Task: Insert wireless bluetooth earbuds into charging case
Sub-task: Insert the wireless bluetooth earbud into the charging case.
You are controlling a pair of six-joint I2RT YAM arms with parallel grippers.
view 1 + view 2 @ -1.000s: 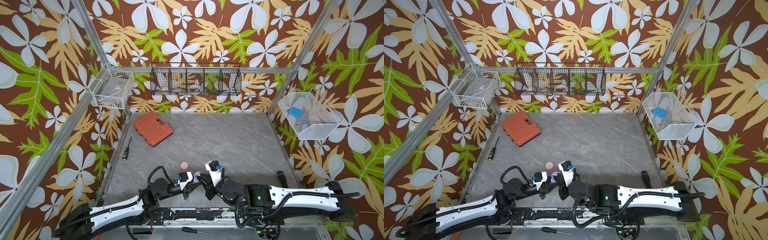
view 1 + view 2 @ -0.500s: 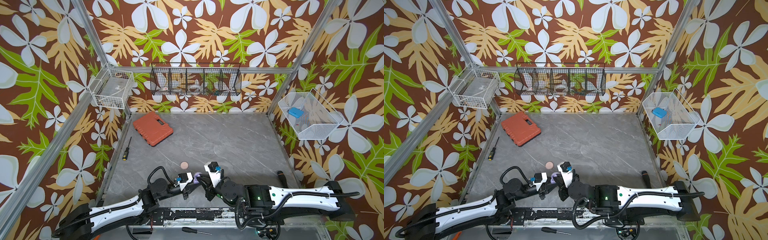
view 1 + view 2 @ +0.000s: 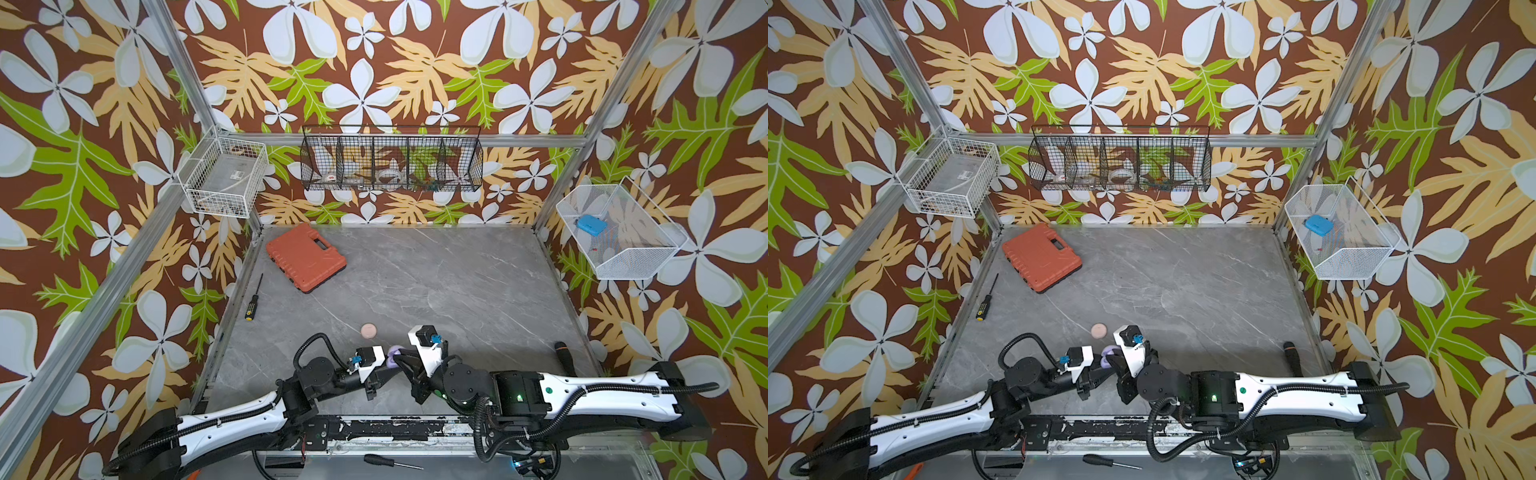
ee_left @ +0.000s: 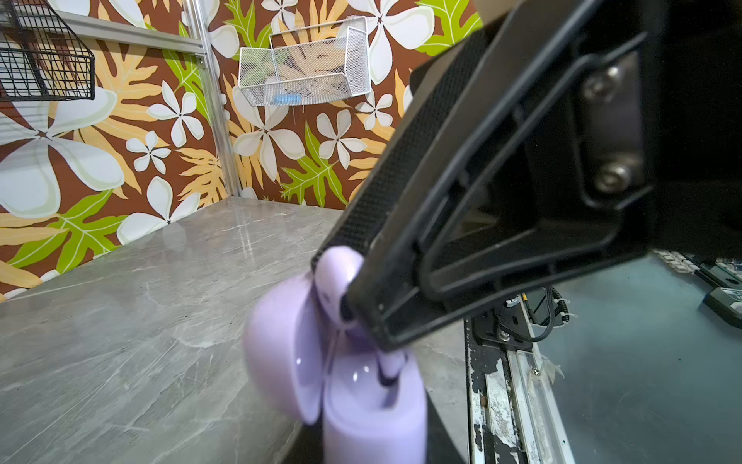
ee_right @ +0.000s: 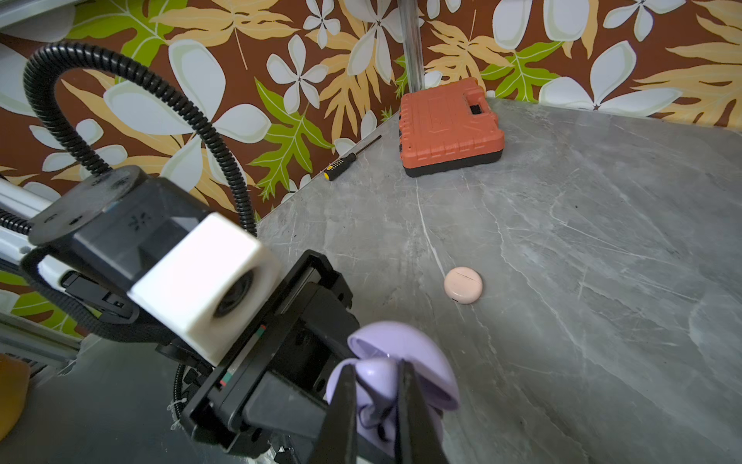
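Right wrist view, lower centre: the right gripper (image 5: 375,371) is pinched narrow on a lavender earbud (image 5: 377,385), its stem down in the open lavender case (image 5: 425,361). The left gripper (image 3: 385,369), closed tight, holds that case at the bottom centre in both top views. A closed pink case (image 5: 463,284) lies on the table (image 5: 602,241) mid-frame in the right wrist view, apart from both grippers.

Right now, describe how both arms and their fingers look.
The left arm and right arm: white shells, black joints, ribbed black cables, white wrist camera blocks. Right has a green light. Fingers are slim, black.
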